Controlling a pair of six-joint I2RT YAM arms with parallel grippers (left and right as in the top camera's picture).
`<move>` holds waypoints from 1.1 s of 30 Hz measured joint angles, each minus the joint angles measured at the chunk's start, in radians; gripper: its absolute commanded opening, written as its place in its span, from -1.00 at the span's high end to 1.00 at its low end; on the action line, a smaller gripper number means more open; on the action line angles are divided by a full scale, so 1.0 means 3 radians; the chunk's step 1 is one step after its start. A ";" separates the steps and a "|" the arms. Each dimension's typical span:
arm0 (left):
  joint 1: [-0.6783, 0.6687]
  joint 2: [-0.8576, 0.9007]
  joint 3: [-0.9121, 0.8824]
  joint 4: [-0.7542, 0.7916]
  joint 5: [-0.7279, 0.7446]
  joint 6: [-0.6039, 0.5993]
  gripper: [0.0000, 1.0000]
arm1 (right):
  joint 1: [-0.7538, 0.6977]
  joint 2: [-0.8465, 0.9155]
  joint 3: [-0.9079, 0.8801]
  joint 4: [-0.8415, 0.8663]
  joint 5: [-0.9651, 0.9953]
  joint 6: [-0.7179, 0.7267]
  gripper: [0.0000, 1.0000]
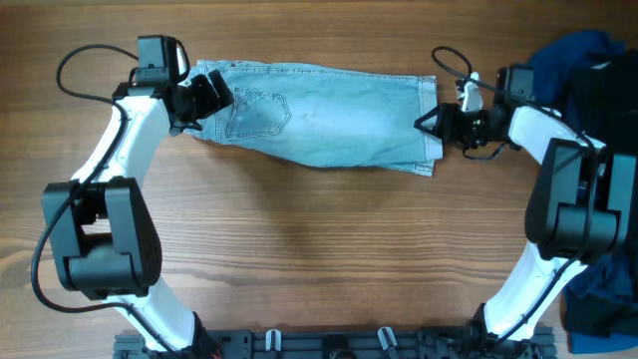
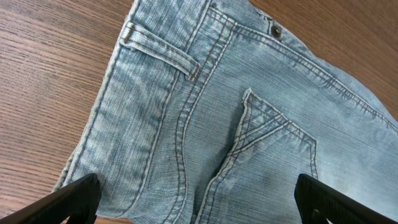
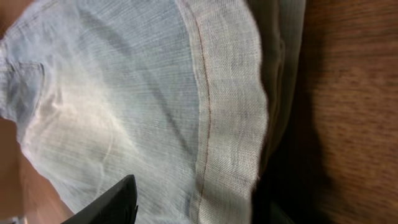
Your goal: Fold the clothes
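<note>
The clothes, light blue faded jeans [image 1: 319, 115], lie stretched across the far side of the table, waist to the left and cuffs to the right. My left gripper [image 1: 204, 95] hovers over the waist end. In the left wrist view it [image 2: 199, 208] stands wide open, straddling the seat seam and the stitched back pocket [image 2: 273, 149]. My right gripper [image 1: 429, 122] is at the cuff end. In the right wrist view its jaws [image 3: 199, 208] stand apart around the hemmed cuff [image 3: 230, 124]. One finger [image 3: 112, 202] rests over the cloth and the other is lost in shadow under the hem.
A dark blue garment [image 1: 573, 60] and a black garment [image 1: 618, 110] are heaped at the right edge behind the right arm. Bare wooden table [image 1: 319, 249] stretches in front of the jeans. The arm bases stand on a rail [image 1: 329, 344] at the near edge.
</note>
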 measured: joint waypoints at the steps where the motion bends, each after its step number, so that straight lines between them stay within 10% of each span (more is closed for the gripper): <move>1: 0.0000 0.0000 0.0000 0.0000 0.0000 0.0000 -0.99 | 0.0000 0.0000 -0.0015 0.0037 -0.0015 0.0013 0.12; 11: 0.0000 0.0000 0.0000 0.0000 0.0000 0.0000 -0.99 | 0.0000 0.0006 -0.0127 0.0154 0.0067 0.0178 0.91; 33: 0.0000 -0.0561 0.0081 -0.0069 0.0000 -0.0028 -1.00 | -0.0394 -0.0231 -0.0048 -0.0150 0.0581 0.0257 0.91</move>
